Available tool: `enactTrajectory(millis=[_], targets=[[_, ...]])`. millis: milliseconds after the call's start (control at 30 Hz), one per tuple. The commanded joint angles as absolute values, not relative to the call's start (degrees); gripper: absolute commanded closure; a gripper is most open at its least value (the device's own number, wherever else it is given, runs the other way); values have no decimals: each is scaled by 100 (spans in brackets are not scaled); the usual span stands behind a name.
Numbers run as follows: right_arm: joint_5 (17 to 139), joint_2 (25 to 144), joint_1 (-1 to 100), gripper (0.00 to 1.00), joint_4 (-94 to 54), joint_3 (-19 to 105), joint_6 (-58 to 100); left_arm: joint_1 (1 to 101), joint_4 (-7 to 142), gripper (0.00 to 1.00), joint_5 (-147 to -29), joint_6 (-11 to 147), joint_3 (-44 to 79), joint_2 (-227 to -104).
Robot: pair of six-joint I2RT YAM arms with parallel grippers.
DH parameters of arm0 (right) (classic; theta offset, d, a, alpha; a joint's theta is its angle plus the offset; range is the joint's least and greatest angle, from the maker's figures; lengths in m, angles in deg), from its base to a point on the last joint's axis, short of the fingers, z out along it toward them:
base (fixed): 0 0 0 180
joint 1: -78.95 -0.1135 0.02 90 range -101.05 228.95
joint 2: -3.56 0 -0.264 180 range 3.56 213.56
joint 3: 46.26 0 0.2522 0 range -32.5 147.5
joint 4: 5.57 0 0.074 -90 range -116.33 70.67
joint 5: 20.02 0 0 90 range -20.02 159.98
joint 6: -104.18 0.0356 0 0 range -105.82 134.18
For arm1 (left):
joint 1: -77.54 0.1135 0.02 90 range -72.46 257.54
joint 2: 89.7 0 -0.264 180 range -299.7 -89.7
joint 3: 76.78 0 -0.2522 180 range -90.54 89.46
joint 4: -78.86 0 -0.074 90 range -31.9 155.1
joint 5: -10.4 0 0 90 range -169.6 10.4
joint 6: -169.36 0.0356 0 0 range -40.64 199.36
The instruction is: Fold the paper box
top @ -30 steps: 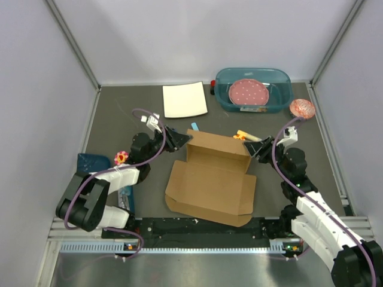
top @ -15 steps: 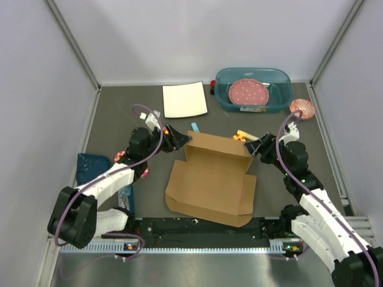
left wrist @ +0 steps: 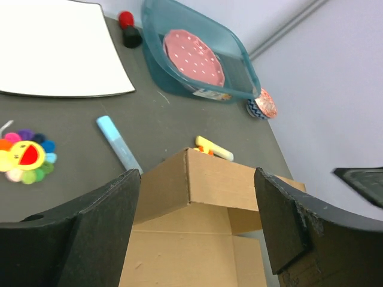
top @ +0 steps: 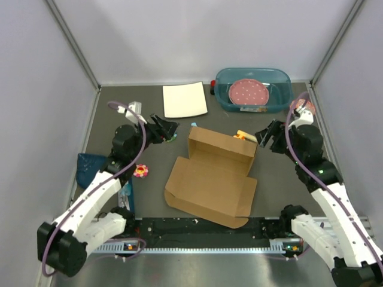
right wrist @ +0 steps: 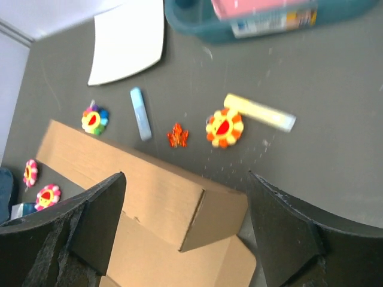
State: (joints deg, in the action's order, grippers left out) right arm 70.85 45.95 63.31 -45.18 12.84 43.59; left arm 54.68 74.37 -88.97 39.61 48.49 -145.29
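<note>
Left gripper (top: 168, 129) and right gripper (top: 264, 136) were pulled back from the paper box (top: 212, 176) and spread wide, nothing held. The box was left on the table (top: 119, 107) between them, back wall raised.

A lab test cell: plain grey wall panels (top: 197, 36) on metal framing (top: 75, 45) enclose a dark tabletop (top: 108, 95).
</note>
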Motion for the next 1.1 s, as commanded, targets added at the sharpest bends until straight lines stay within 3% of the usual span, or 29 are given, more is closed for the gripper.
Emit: enactTrajectory(millis=[0, 100, 133, 267, 367, 733, 1067], targets=[[6631, 4583, 5903, 19, -5044, 2330, 3451, 5486, 7064, 18, -8171, 4131, 5227, -13963], [5824, 5029, 4763, 18, -5360, 2945, 2592, 5486, 6749, 20, -7839, 4052, 5500, -13541], [4777, 5180, 3696, 18, -5474, 3103, 2352, 5486, 6686, 21, -7776, 4034, 5579, -13410], [2317, 6225, 1372, 16, -5616, 3657, 1001, 5486, 6379, 21, -7434, 3964, 6018, -12637], [1349, 7052, 655, 16, -5607, 3746, 357, 5486, 6062, 21, -7275, 3972, 6159, -12268], [670, 8433, 486, 20, -4449, 3405, -1270, 5486, 5192, 22, -6608, 3700, 6318, -11748], [829, 8785, 512, 22, -4368, 3158, -1043, 5486, 5191, 22, -6519, 3638, 6538, -11519]])
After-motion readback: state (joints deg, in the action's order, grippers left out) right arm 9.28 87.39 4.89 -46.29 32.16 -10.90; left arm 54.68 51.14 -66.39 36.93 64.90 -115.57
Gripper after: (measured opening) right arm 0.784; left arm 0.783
